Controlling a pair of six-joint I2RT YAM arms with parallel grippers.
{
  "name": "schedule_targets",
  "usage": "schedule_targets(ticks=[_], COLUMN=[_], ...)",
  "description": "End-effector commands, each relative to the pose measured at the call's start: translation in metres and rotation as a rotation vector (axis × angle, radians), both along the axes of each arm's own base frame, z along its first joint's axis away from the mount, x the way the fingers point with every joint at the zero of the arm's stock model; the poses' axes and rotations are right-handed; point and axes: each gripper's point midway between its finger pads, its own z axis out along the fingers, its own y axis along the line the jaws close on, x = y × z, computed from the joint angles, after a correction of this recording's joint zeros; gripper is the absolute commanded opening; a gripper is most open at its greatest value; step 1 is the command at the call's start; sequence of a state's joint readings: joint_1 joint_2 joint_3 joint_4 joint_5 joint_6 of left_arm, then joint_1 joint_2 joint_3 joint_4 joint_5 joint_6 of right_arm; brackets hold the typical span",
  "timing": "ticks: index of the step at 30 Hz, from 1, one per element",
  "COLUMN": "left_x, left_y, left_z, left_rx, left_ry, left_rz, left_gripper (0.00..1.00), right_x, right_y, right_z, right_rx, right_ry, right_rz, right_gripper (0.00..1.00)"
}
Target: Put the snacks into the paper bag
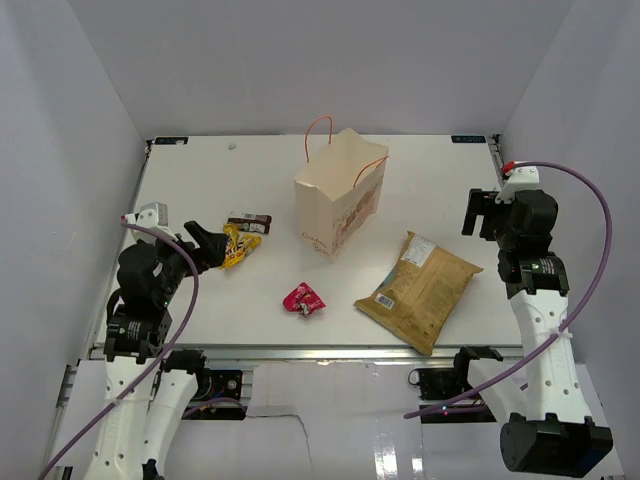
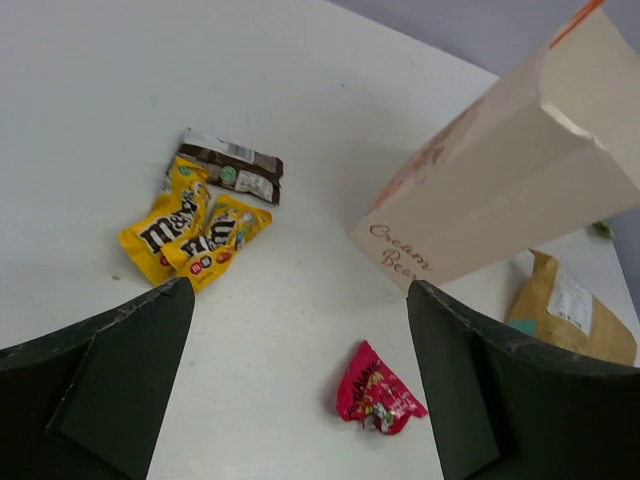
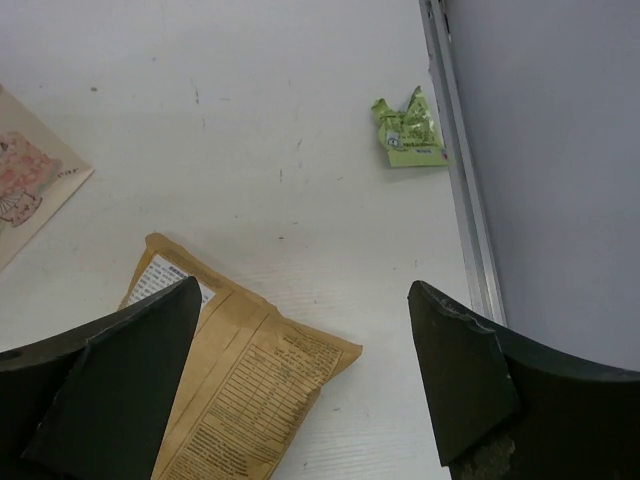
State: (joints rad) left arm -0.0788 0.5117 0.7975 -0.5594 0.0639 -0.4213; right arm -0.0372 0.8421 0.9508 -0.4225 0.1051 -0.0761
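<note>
The bench (image 1: 250,170) is plain white. The paper bag (image 1: 340,195) is cream, with thin orange cord handles, a faint pink print on one side and brown script lettering low on another. The yellow candy packet (image 2: 190,235) carries dark brown letters and small red and blue dots. The dark brown bar (image 2: 232,167) has white ends (plus one round green mark). The small wrapper (image 2: 378,392) is red-pink with yellow and white lettering. The large crinkly bag (image 1: 420,290) is tan, with fine black print and a white label. A crumpled wrapper (image 3: 408,131) is lime green.
</note>
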Motion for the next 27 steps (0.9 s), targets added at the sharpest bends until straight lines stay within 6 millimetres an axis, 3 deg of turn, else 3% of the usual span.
schedule_targets(ticks=[1,3,4,5,7,8,10,15,22,27], left_x=[-0.011,-0.016,-0.017,-0.021,-0.023,-0.026,-0.028,-0.034,-0.043,-0.049], left_y=[-0.026,-0.041,-0.046,-0.056,-0.063,-0.069,-0.072,-0.079,-0.084,-0.086], left_z=[-0.008,-0.007,-0.009,-0.011,-0.016,-0.017,-0.019,-0.028,-0.035,-0.045], left_rx=[-0.057,-0.117,-0.134,-0.167,-0.189,-0.202,-0.219,-0.251,-0.27,-0.29], left_ry=[0.052,0.07,0.077,0.098,0.118,0.128,0.138,0.166,0.186,0.207], left_rz=[-0.143,-0.211,-0.237,-0.286,-0.329,-0.366,-0.384,-0.42,-0.454,-0.464], left_gripper=[0.98,0.98,0.98,0.98,0.98,0.98,0.98,0.98,0.98,0.98], right_x=[-0.003,-0.005,-0.011,-0.017,-0.046,-0.056,-0.057,-0.048,-0.019,0.01], right_y=[-0.002,0.013,0.039,0.05,0.095,0.097,0.092,0.07,0.066,0.072], right_z=[0.0,0.001,0.007,0.001,-0.005,-0.014,-0.021,-0.065,-0.062,-0.092], right_rx=[0.008,-0.049,-0.048,-0.155,-0.248,-0.283,-0.272,-0.108,0.093,0.283], right_ry=[0.018,0.017,-0.011,-0.007,-0.053,-0.025,0.038,0.366,0.413,0.521], right_rz=[-0.022,0.121,0.285,0.438,0.823,0.875,0.862,0.729,0.666,0.645], right_gripper=[0.9,0.9,0.9,0.9,0.9,0.9,0.9,0.9,0.9,0.9])
